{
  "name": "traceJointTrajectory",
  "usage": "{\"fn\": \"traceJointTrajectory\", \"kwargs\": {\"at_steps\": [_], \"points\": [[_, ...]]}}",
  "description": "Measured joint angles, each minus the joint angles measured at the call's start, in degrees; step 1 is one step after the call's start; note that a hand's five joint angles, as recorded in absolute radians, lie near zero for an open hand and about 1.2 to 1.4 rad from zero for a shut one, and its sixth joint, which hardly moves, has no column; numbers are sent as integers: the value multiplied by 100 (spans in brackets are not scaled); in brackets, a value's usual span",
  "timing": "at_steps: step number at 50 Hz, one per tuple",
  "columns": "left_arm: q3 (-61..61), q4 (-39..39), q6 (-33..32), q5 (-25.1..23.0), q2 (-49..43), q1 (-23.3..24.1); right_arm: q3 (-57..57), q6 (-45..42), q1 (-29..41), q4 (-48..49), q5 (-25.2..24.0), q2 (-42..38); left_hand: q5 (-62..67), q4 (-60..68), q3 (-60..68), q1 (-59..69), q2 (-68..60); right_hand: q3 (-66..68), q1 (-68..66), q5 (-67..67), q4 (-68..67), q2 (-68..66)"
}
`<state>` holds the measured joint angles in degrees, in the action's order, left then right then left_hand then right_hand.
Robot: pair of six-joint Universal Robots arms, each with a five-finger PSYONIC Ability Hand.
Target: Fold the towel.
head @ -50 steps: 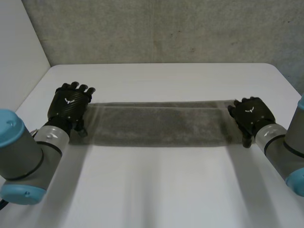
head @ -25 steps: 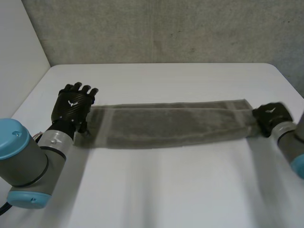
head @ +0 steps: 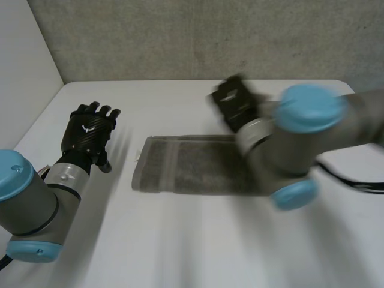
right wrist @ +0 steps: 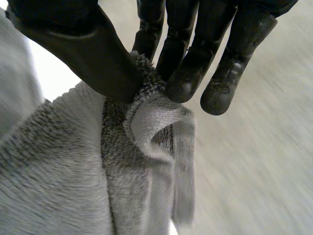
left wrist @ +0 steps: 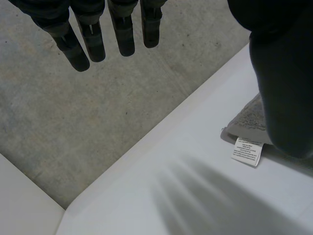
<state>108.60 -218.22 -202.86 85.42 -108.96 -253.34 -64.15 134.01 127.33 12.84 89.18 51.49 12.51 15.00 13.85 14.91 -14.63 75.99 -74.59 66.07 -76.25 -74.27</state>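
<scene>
Since the earlier frame the right hand (head: 235,102) has swung left, pinching an end of the towel (head: 186,174) between thumb and fingers. The towel now lies shorter at the middle of the table (head: 180,246). The left hand (head: 90,133), fingers straight, sits clear to its left; count: one towel, two hands.

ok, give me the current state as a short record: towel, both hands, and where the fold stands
towel: grey, lying lengthwise on the white table, its right part hidden under the right arm
left hand: open, fingers straight, off the towel, beside its left end
right hand: shut on towel, an edge pinched between thumb and fingers
label: white tag at the towel corner nearest the left hand
fold: not yet laid down
</scene>
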Motion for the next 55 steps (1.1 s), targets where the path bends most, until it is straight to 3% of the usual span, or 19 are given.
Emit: {"fn": "traceJointTrajectory", "kwargs": {"at_steps": [2, 6, 9, 14, 21, 27, 34, 43, 55], "points": [[1, 0, 0, 0, -4, 3, 252, -74, 426, -25, -5, -377, 0, 0, 0, 0, 0, -788, 852, -842, 828, 868], [3, 0, -5, 2, -16, 8, 655, -355, 1211, -150, -11, -1269, 0, 0, 0, 0, 0, -4661, 4662, -4839, 4678, 4581], [3, -1, -7, 1, -25, 7, 728, -485, 1404, -251, 24, -1556, 0, 1, 0, -1, 0, -6069, 5894, -6240, 6075, 5906], [4, -2, -10, -3, -45, 9, 579, -456, 1340, -402, 157, -1435, 0, 1, 0, -1, 0, -6246, 6153, -6270, 6198, 6034], [3, -2, -16, -11, -72, 46, -589, 360, 529, -473, 230, -250, -1, 1, 0, -1, 0, -6246, 6177, -6270, 6198, 6034], [-56, -5, -25, -34, -83, 162, -2103, 1062, -304, -242, -148, 662, 6, 1, 0, -1, 0, -6246, 6178, -6270, 6198, 6034], [-502, 83, 14, -288, -244, 490, -3032, 1155, -920, 116, -422, 1040, 149, 0, 27, 2, -18, -6246, 6178, -6270, 6198, 6034], [-1700, 970, 507, -994, -928, 1110, -3331, 1147, -1220, 237, -443, 1148, 507, 169, 349, 186, -274, -6246, 6178, -6270, 6198, 6034], [-3468, 2534, 841, -843, -2288, 1386, -3368, 1154, -1211, 269, -430, 1167, 1258, 966, 1085, 981, -1018, -6246, 6178, -6270, 6198, 6034]]}}
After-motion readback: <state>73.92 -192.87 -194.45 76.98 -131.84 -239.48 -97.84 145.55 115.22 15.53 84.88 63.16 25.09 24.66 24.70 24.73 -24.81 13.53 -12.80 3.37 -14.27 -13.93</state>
